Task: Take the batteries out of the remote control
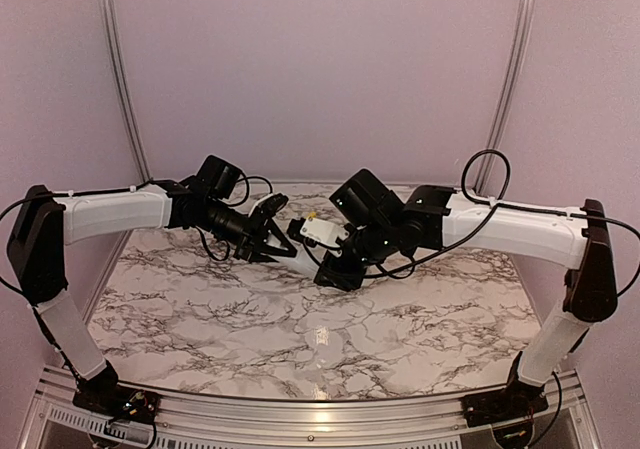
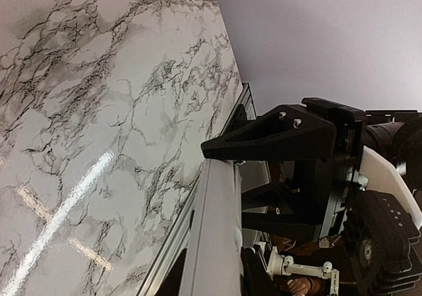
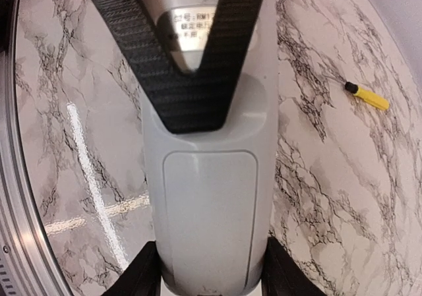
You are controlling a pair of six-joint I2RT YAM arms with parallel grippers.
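The white remote control (image 1: 320, 232) is held in the air between both grippers over the middle of the marble table. My right gripper (image 3: 208, 279) is shut across the width of its end. The remote's back face (image 3: 208, 210) shows there with the battery cover closed. My left gripper (image 2: 214, 269) is shut on the remote (image 2: 214, 217) across its thickness. One of its black fingers (image 3: 188, 65) lies over the labelled part of the back. In the top view my left gripper (image 1: 285, 237) and right gripper (image 1: 338, 249) meet at the remote. The batteries are hidden.
A yellow-handled screwdriver (image 3: 367, 96) with a black tip lies on the marble table (image 1: 300, 339), to the right in the right wrist view. A metal rail (image 1: 300, 409) runs along the table's near edge. Walls stand close behind and at both sides.
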